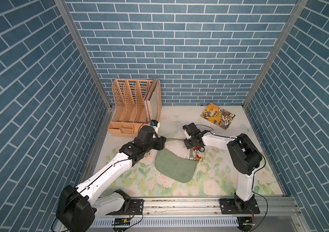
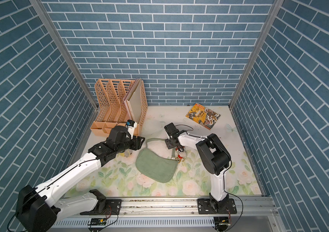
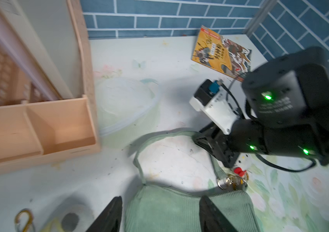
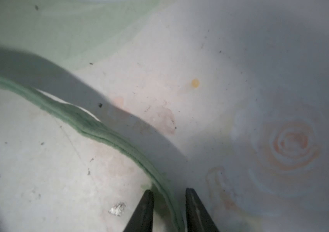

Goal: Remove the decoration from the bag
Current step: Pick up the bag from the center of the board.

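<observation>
Two grippers are working close to the bag [image 1: 172,166], which lies flat on the floral mat [image 1: 209,186] between the arms. Its crescent body runs long from the end near the left arm toward the front, and its thin strap [image 1: 176,139] arches away toward the back wall.

The decoration [image 1: 198,153] sits at the bag's right-hand end, just beside the gold clasp [image 3: 232,180] where the strap meets the body. It trails from that clasp away from the bag body, toward the right gripper — long axis roughly along the strap's end. In the left wrist view you see a white plush face, a red bit and metal rings under the right arm's black housing.

Your right gripper [image 4: 169,202] has its fingers either side of the strap, close to it; whether the pads have actually bitten I cannot tell. Your left gripper [image 3: 160,209] stands spread above the corduroy body, holding nothing.

Expect the bag and the charm to be light and limp. The bag will drag and bunch if you pull on it, so I would pin the fabric near the clasp. The charm is soft and will squash, and a squeeze on the plush gives no control of the clasp. Take hold at the metal — small, hard, likely slippery — and work the clasp open rather than tugging.
</observation>
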### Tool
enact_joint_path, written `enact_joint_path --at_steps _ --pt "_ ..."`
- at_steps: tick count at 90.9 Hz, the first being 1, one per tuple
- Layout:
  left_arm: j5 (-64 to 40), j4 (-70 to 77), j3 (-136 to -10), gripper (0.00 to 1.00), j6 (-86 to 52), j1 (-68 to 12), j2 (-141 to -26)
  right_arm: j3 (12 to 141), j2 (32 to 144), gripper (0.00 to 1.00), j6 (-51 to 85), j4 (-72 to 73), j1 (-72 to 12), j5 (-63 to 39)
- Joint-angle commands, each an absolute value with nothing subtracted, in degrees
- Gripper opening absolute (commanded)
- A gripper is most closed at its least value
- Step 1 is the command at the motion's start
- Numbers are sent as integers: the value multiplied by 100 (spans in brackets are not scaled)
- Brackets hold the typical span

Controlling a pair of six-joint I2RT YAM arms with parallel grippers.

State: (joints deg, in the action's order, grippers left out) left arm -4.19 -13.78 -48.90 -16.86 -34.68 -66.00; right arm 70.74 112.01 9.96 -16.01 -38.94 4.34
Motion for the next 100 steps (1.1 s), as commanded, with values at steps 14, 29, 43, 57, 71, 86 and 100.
enact_joint_path --at_steps 14,29,43,57,71,86,100 --pt "-790 319 -4398 74 -1600 -4752 -7104 7039 10596 0 1508 -1410 -3841 230" --pt "-713 832 -4517 79 -1556 -5289 -7820 6986 9717 0 2172 -1309 -3841 -230" --pt "-578 1279 -4606 80 -1582 -5335 -8291 6863 9116 0 2702 -1153 -3842 -399" --pt "-633 1383 -4801 80 -1686 -5326 -8489 6887 8622 0 3014 -1050 -3853 -398" --pt "-715 1723 -4779 79 -1876 -5322 -8660 6800 8282 0 3379 -836 -3865 -643" --pt "-693 2339 -4740 77 -2146 -5224 -8803 6582 7933 0 3817 -586 -3918 -510" --pt "-694 2795 -4738 76 -2336 -5228 -8857 6438 7623 0 4310 -281 -4103 -193"
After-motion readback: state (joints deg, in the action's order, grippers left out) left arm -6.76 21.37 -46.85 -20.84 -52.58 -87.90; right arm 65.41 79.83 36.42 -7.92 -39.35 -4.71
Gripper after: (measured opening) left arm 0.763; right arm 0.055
